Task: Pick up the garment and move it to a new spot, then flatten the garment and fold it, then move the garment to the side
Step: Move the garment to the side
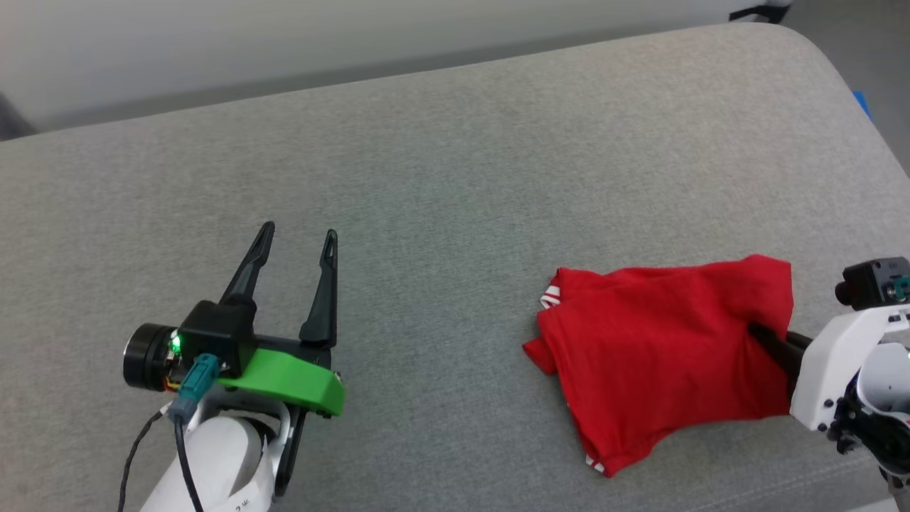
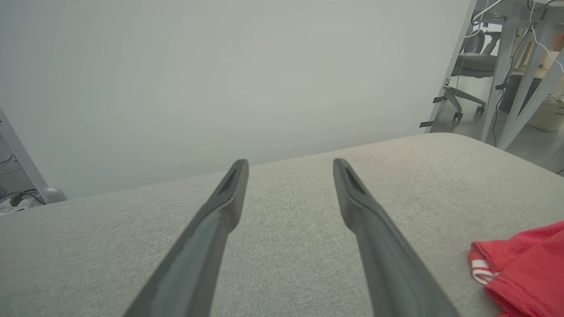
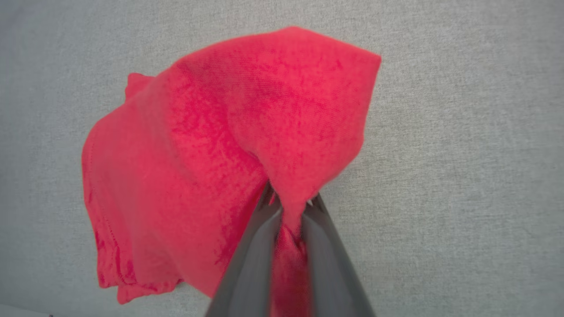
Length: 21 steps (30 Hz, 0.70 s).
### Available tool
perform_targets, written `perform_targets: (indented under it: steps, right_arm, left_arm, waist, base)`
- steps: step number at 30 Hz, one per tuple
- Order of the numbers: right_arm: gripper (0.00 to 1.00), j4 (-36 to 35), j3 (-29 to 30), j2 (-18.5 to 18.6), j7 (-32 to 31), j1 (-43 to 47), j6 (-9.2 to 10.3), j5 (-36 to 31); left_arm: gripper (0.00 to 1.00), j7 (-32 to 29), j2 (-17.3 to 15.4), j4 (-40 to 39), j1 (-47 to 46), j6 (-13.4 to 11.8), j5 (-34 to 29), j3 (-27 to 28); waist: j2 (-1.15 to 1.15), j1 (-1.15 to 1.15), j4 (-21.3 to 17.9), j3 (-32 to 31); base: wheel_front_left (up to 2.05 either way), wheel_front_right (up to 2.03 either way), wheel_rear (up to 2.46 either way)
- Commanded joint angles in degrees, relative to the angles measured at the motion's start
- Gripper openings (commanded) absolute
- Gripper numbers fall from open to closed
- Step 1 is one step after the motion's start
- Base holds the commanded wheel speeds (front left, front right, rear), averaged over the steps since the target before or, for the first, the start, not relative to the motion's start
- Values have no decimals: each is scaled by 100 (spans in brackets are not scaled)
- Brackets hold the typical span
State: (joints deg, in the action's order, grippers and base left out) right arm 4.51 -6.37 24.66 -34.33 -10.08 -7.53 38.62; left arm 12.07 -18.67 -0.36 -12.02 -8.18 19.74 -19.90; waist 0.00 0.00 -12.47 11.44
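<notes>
Right end effector (image 3: 288, 200) clamped on a pinch of the red soft jersey garment (image 3: 211, 145), which we see bunched at the right of the grey woven surface (image 1: 455, 178). Left end effector (image 1: 298, 238) well apart, fingers spread. We judge a carrying step; next calls for lifting clear, then placing.

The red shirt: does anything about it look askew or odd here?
Nothing damaged. The shirt is crumpled and folded over itself, not flat, one edge pinched between the fingers of the right gripper.
</notes>
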Motion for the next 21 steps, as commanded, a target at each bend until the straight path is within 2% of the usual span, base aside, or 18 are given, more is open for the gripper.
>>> perform_targets:
  steps: [1, 5, 10, 21]
  right_arm:
    - [0, 117, -46, 40, 141, -267, 4, -46]
    - [0, 617, -137, 254, 475, -819, 4, -106]
    - [0, 1412, -40, 700, 907, -1527, 4, -389]
    - [0, 3179, 389, 1038, 1765, -3125, 4, -887]
  left_arm:
    - [100, -65, -54, -69, -167, 36, -76, -36]
    - [100, -277, -72, -319, -490, 127, -210, -217]
    - [100, -550, -104, -628, -890, 186, -366, -361]
    - [100, -1057, -254, -1450, -1485, 278, -600, -507]
  waist:
    - [0, 0, -849, 590]
    - [0, 0, -983, 894]
    - [0, 0, -921, 1321]
    - [0, 0, -626, 2291]
  base:
    - [0, 0, 0]
    - [0, 0, 0]
    - [0, 0, 0]
    - [0, 0, 0]
